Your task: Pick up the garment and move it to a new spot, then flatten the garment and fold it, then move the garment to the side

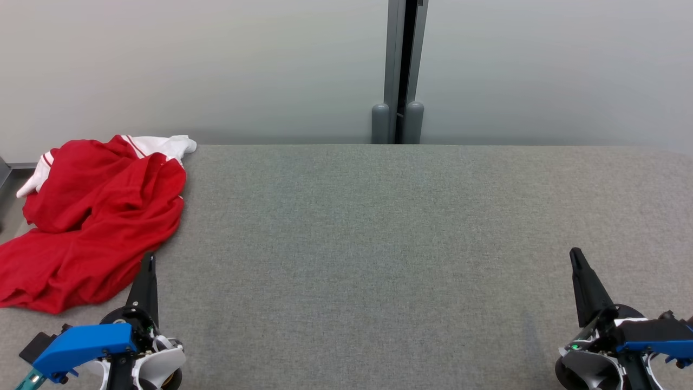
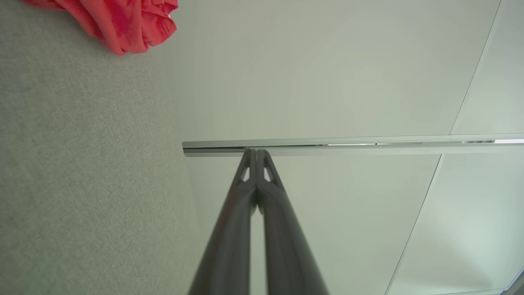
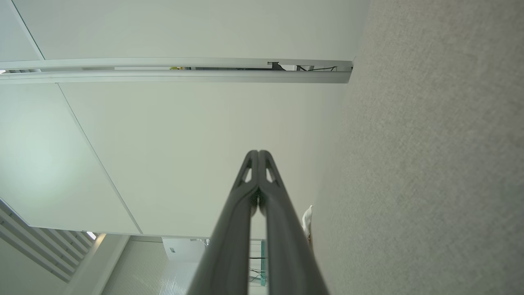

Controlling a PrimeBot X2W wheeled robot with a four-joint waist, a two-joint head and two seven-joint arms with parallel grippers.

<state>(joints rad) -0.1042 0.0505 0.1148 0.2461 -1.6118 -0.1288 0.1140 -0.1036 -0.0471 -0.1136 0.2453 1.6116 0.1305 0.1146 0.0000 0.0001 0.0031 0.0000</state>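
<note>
A: Whereabouts of the garment (image 1: 103, 216)?

B: Bunched at the far-left corner of the surface (image 1: 406, 244) — a red heap with white sleeve trim (image 1: 168, 145) toward the far edge. Seems to spill past the left edge as well.

A: And the jaws?

B: Left jaws pressed together and empty, fingers (image 1: 146, 287) pointing far, just beside the heap's near hem. Right jaws likewise together, clamped on nothing, fingers (image 1: 587, 292) at the near right, well apart from the cloth.

A: Why so?

B: Looks like the very start: no lift made, nothing flattened or folded. Left side plainly the closer one for the first grasp.

A: Room for moving?

B: Plenty — bare grey felt from the heap all the way right, near edge to far. Probably best to land it mid-surface, away from every edge, with space for spread sleeves.

A: Limits?

B: Wall panel (image 1: 541, 70) hard against the far edge, grey post (image 1: 398, 70) at its middle; no overshooting there. Worth drawing the overhang rightward, not merely up, to avoid dragging it off the left edge.
</note>
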